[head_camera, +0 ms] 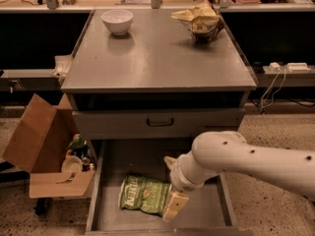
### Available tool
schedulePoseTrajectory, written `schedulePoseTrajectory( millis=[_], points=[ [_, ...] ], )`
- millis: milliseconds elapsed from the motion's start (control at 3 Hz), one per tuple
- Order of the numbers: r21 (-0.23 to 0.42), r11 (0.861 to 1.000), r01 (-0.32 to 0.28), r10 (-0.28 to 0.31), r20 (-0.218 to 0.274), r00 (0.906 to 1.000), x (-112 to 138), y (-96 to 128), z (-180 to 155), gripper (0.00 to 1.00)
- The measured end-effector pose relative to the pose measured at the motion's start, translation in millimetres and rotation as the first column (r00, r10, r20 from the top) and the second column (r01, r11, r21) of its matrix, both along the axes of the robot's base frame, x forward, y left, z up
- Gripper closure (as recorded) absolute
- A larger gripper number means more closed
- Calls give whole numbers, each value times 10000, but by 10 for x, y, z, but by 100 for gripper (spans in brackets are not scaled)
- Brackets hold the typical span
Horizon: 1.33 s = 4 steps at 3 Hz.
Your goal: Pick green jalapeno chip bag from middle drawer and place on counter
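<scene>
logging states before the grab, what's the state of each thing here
wide grey metal drawer, pulled open
small glossy green chip bag, lying flat in the drawer, not lifted
grey drawer front with dark handle, shut
white bowl, upright on grey counter
gripper, low in the drawer at the bag's right edge
</scene>
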<state>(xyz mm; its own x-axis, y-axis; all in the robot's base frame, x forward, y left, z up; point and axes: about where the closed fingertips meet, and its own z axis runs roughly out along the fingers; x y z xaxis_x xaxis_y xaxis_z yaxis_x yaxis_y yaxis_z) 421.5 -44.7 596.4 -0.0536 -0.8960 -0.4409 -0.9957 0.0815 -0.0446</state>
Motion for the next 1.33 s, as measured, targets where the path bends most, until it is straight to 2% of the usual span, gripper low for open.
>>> schedulePoseTrajectory(
  millis=[333, 667, 1000, 1333],
  points=[
    [1003, 9946, 263, -224, -395, 9990, 84, 305, -703, 0],
    [1275, 9908, 457, -343, -904, 9953, -8, 364, -979, 0],
    [1288, 9907, 445, -331, -897, 9954, 24, 360, -1005, 0],
    [1413, 9894, 328, -212, -823, 9964, 324, 319, -1258, 0]
  ],
)
